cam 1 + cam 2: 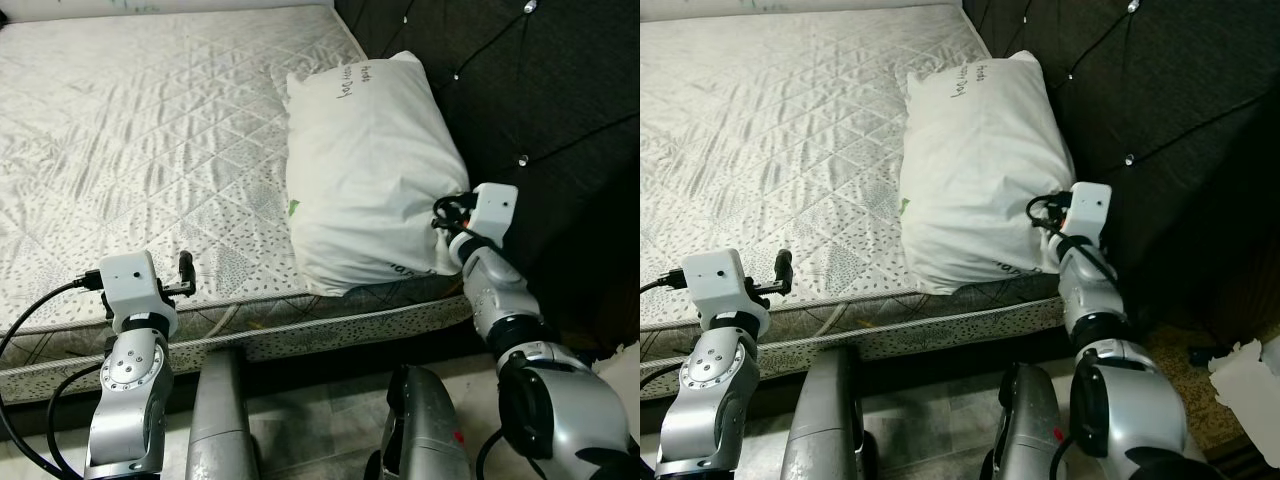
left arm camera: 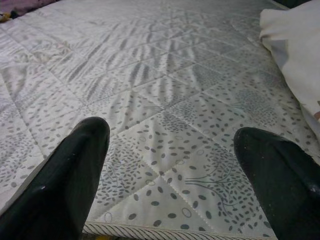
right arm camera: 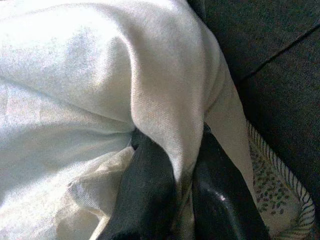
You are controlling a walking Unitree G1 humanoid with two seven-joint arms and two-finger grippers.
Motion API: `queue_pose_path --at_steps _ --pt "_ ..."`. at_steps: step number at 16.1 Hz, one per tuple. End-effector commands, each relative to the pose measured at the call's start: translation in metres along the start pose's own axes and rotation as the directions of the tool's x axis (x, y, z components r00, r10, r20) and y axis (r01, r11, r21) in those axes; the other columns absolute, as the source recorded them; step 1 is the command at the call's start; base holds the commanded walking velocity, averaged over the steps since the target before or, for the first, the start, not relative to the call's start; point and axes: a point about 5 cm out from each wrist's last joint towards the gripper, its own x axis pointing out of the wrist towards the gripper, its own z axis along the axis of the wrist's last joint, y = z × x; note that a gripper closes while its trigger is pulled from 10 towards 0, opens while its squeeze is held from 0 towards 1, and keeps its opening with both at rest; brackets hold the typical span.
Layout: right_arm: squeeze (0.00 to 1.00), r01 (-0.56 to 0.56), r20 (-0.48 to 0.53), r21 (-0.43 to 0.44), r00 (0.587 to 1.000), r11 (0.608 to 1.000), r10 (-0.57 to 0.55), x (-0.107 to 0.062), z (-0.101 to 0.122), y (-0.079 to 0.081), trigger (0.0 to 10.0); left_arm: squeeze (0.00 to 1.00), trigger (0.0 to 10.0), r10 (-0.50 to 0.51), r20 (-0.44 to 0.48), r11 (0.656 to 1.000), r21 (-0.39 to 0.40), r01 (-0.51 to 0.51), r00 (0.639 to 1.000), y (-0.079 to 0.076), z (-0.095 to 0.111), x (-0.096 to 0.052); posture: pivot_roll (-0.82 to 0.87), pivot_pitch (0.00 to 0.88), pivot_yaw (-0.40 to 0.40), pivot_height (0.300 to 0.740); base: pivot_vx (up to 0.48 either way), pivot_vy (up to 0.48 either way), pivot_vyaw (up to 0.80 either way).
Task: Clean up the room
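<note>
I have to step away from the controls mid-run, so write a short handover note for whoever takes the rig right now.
Right gripper: shut on a fold of the white pillow at its near right corner, next to the dark tufted headboard.
Left gripper: open, holding nothing, hovering over the near edge of the bare quilted mattress.
Pillow: lying on the mattress at the headboard end, its near end reaching the mattress edge.
Done: pillow is gripped.
Left: move it where it belongs and release. Crumpled white paper lies on the floor to the robot's right and probably needs picking up too.
</note>
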Motion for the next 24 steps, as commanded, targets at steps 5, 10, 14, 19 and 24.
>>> queue_pose_path --at_steps 5,10,14,19,24 --pt "0.0 0.023 0.022 -0.119 1.0 0.993 -0.02 0.02 0.062 -0.01 0.0 0.0 10.0 0.012 0.01 1.0 0.001 -0.012 1.0 0.002 0.001 0.001 0.07 0.0 -0.028 0.537 0.0 0.0 0.0" --pt "0.0 0.15 0.105 -0.227 0.986 0.962 -0.129 0.02 0.131 -0.045 0.0 0.0 10.0 0.044 0.015 0.999 -0.004 -0.044 0.999 0.005 0.001 -0.001 0.08 0.0 -0.055 0.537 0.0 0.0 0.0" --pt "0.0 0.212 0.126 -0.249 0.975 0.945 -0.185 0.016 0.157 -0.059 0.0 0.0 10.0 0.077 0.005 0.997 -0.008 -0.077 0.997 0.009 -0.002 -0.006 0.09 0.0 -0.069 0.537 0.0 0.0 0.0" --pt "1.0 0.099 0.05 -0.275 0.995 0.956 -0.089 0.022 0.123 -0.037 10.0 0.0 10.0 0.074 0.003 0.997 0.0 -0.074 0.997 0.01 -0.002 -0.006 0.11 0.0 -0.061 0.537 0.0 0.0 0.0" --pt "1.0 0.161 0.089 -0.299 0.986 0.94 -0.141 0.023 0.12 -0.034 10.0 0.0 10.0 0.079 0.007 0.997 0.009 -0.079 0.997 0.012 0.0 -0.002 0.11 0.0 -0.053 0.537 0.0 0.0 0.0"
